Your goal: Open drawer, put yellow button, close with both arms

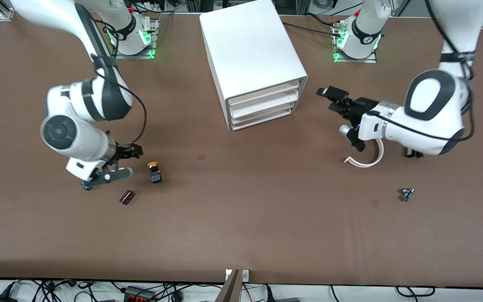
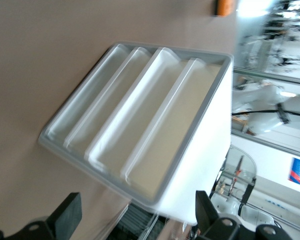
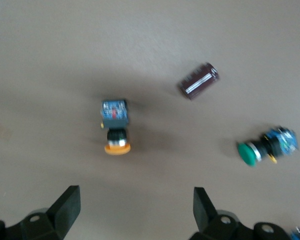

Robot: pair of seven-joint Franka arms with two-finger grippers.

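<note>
The right gripper, fingers apart, hung near the yellow button; it risked grabbing the green button beside it. The left gripper, also apart, faced the closed drawer and could slip.

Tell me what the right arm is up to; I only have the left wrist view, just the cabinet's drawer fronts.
Observer: The right gripper hangs open over the table toward the right arm's end, holding nothing.
Operator: Report where the yellow button is.
Observer: The yellow button lies on its side on the table beside that gripper, not gripped.
Operator: Name what else lies near it.
Observer: A green-capped button and a dark red cylinder; the cylinder lies nearer to the front camera than the yellow button.
Operator: Say whether any drawer is out.
Observer: From the front, all the drawer fronts sit flush in the cabinet; the left gripper hovers open beside them.
</note>
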